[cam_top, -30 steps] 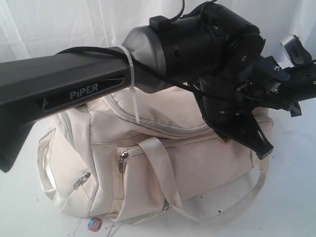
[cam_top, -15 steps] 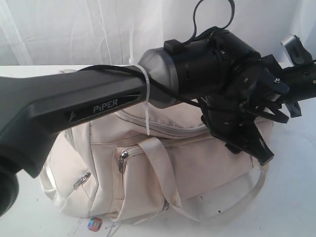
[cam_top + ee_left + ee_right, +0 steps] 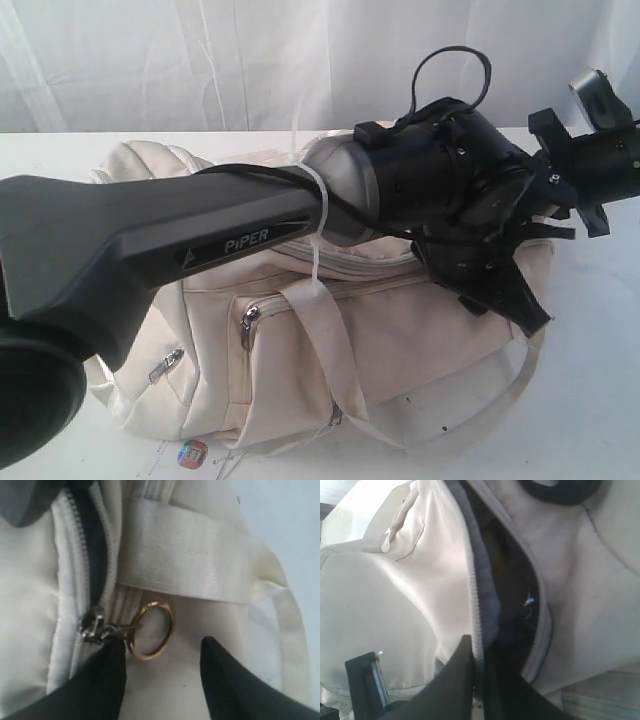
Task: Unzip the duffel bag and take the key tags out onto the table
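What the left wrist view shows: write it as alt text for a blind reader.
The left gripper, open, frames a gold ring hanging from the zipper slider of the cream duffel bag. Past the slider the zipper gapes onto dark lining, and a webbing handle crosses the bag.

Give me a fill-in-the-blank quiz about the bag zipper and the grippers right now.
A gold ____ hangs from the zipper slider.
The left gripper has its jaws ____.
The right gripper is ____ on the zipper edge of the duffel bag.
The left arm has casing that reads ____.
Missing: ring; open; shut; PiPER.
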Robot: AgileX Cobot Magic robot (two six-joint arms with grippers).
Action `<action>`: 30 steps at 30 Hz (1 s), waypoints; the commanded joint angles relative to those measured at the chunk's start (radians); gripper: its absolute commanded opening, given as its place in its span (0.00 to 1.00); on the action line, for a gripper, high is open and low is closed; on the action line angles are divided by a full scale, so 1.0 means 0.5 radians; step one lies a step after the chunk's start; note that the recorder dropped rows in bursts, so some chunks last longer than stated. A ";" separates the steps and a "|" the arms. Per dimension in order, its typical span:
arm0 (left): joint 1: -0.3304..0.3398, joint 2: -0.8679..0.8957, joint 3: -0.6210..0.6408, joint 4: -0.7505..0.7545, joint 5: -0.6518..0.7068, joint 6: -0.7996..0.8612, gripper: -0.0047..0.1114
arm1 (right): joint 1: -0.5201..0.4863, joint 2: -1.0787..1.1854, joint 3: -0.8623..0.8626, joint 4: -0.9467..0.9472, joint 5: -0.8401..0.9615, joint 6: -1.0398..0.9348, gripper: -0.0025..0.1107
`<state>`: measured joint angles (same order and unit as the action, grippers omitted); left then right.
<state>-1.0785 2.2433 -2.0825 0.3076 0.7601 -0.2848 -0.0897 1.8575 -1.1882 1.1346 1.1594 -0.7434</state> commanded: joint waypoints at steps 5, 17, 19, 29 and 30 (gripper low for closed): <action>-0.005 -0.004 -0.003 0.119 -0.016 -0.118 0.25 | 0.000 -0.002 0.006 0.026 -0.012 0.001 0.02; -0.005 -0.009 -0.003 0.074 0.105 -0.112 0.04 | 0.000 -0.002 0.006 0.026 -0.028 0.001 0.02; -0.005 -0.021 -0.003 0.062 0.160 -0.112 0.04 | 0.000 -0.002 0.006 0.026 -0.037 0.001 0.02; -0.005 -0.133 -0.003 0.062 0.518 0.066 0.04 | 0.000 -0.002 0.006 0.026 -0.037 0.001 0.02; -0.005 -0.137 -0.003 0.062 0.551 0.082 0.04 | 0.000 -0.002 0.006 0.026 -0.037 0.001 0.02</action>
<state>-1.0785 2.1896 -2.0825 0.3513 0.9716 -0.2611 -0.0897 1.8575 -1.1862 1.1346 1.1558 -0.7434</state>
